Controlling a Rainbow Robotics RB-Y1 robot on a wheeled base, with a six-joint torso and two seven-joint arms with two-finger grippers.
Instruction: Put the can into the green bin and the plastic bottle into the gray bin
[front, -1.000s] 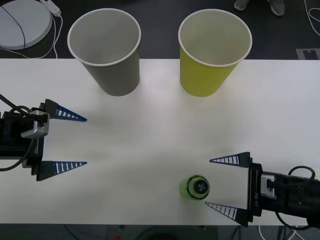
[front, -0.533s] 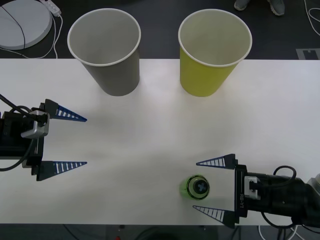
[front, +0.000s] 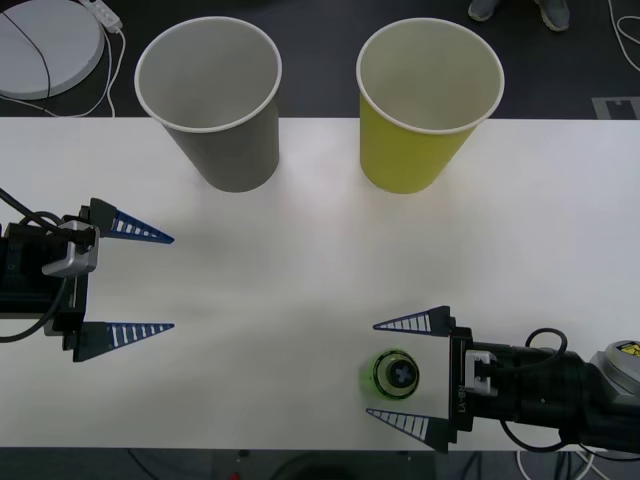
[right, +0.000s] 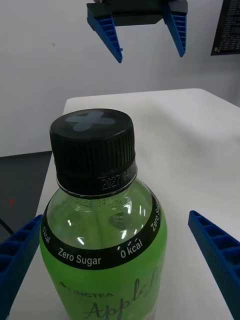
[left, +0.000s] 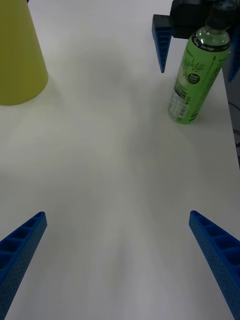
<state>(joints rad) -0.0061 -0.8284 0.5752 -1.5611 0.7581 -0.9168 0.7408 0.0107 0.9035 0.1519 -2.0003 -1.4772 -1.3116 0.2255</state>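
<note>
Plastic bottle, upright, full, heavyish, smooth: grip mid-body. Right claw spread, straddling from 3 o'clock. Left claw spread, idle.

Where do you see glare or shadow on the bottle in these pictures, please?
Right wrist view: bright highlights glint on the plastic bottle shoulder, its cap matte. Left wrist view: a soft shadow spreads over the table beside it. Front view: even light, faint shadows under the open right gripper fingers.

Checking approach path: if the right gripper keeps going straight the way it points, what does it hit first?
Likely the plastic bottle: the right gripper is open with a finger on either side of it, so its palm would probably meet the upright bottle first.
</note>
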